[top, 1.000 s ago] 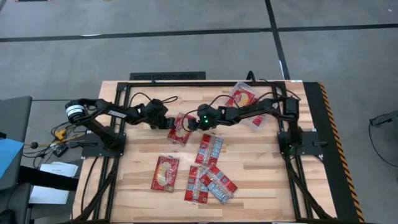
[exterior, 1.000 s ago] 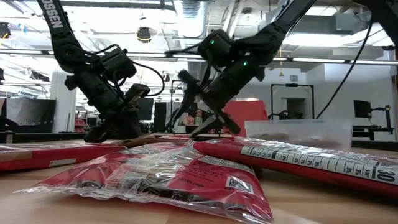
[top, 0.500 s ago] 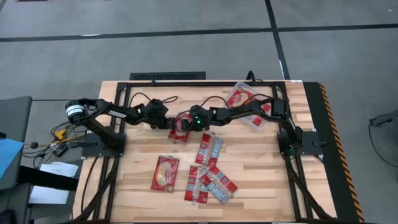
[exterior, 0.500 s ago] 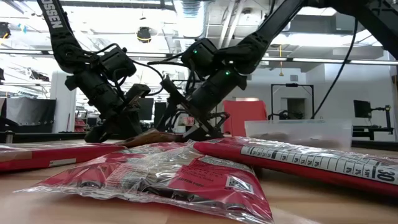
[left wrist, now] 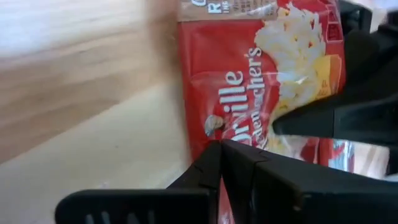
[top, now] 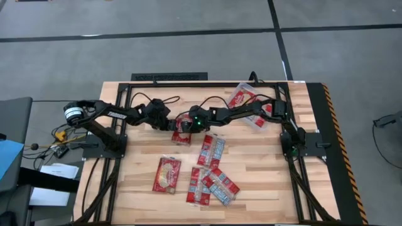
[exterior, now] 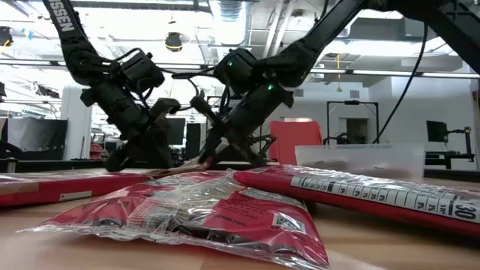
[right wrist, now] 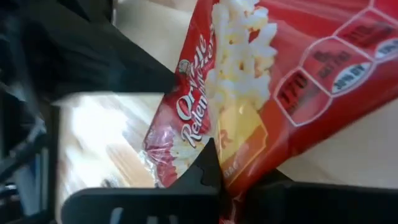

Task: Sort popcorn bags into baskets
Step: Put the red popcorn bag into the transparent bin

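One red popcorn bag [top: 181, 132] with a yellow-cream popcorn picture lies between my two grippers at the table's middle, toward the far side. My left gripper [top: 171, 125] is shut on its left side and my right gripper [top: 188, 123] on its right side. Several more popcorn bags lie flat nearer the front: one with a yellow oval [top: 168, 174] and blue-and-white ones [top: 211, 150] [top: 212, 186]. The clear basket [exterior: 360, 160] stands at the far right with red bags [top: 244, 97] in it. My left gripper pinches the bag's left edge [left wrist: 208, 127] between its two shut fingers, coming in from the table's left and slanting down. The bag sits low over the wood; whether it is clear of the table does not show. My right gripper pinches the bag at the edge beside its yellow picture panel [right wrist: 233, 146] between its two fingers, slanting down from the table's right. The printed face is up, and the bag reaches from these fingers toward my left gripper [right wrist: 93, 56].
Black frame rails [top: 169, 84] run along the table's far edge and both sides. The two arms meet closely over the bag. In the low view, bags [exterior: 225, 210] lie close to the front edge. Bare wood [top: 270, 182] shows at the front right.
My right gripper has moved toward the table's left and down onto the bag that my left gripper holds, and its open fingers have shut on the bag's right side. My left gripper has stayed shut on the bag.
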Robot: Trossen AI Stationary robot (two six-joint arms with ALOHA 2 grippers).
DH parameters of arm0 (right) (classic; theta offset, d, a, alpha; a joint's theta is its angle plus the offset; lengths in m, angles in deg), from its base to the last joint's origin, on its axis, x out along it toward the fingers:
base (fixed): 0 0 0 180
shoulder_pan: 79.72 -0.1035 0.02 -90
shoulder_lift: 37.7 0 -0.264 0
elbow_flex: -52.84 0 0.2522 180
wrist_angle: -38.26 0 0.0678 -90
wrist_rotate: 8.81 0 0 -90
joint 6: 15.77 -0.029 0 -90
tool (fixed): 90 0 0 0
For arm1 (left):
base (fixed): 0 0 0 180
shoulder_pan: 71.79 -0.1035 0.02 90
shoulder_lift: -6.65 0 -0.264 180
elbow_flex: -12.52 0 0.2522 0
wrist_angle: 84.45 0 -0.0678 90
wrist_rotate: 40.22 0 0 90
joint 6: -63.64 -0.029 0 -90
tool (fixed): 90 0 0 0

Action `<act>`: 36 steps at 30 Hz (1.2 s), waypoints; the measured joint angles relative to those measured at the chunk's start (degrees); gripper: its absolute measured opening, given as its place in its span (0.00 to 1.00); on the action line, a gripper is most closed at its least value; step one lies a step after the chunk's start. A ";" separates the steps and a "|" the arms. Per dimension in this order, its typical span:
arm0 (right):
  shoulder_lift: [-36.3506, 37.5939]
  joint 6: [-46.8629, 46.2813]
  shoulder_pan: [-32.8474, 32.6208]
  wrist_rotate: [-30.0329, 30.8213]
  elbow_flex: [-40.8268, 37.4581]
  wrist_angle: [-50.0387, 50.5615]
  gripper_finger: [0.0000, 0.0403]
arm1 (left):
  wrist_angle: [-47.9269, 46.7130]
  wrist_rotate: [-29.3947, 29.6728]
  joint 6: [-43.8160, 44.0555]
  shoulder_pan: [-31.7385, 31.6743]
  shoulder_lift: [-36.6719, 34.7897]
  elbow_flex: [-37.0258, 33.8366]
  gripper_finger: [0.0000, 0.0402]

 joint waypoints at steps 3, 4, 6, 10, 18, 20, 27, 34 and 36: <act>2.75 0.73 0.42 0.41 -0.08 3.99 0.08 | 1.13 -3.38 -0.32 -0.61 -2.87 2.14 0.00; 4.30 1.82 0.68 0.89 -0.08 7.22 0.08 | 1.25 -4.88 -0.29 -0.99 -4.00 2.82 0.00; 7.29 4.53 1.31 3.21 -0.11 11.45 0.06 | 0.49 -7.10 -0.06 -1.74 -6.27 3.74 0.00; 14.82 9.64 3.28 6.95 -1.14 19.03 0.04 | 1.16 -7.94 0.58 -3.19 -12.34 6.59 0.00; 35.86 13.52 7.91 16.13 -8.07 39.18 0.06 | 0.85 -4.37 -0.69 -6.45 -19.06 10.47 0.00; 42.03 13.21 9.08 18.82 -11.53 44.45 0.05 | 0.70 -4.59 -0.59 -7.34 -18.92 11.12 0.00; 63.52 3.39 13.56 24.48 -27.56 50.68 0.07 | -0.71 -4.37 -1.06 -9.32 -18.97 11.39 0.00; 76.81 -8.17 15.16 26.88 -43.06 48.90 0.05 | -2.78 0.69 -1.41 -9.56 -18.97 11.39 0.00; 78.47 -9.80 15.72 27.06 -45.70 47.49 0.06 | -2.86 0.98 -1.42 -9.65 -18.97 11.39 0.00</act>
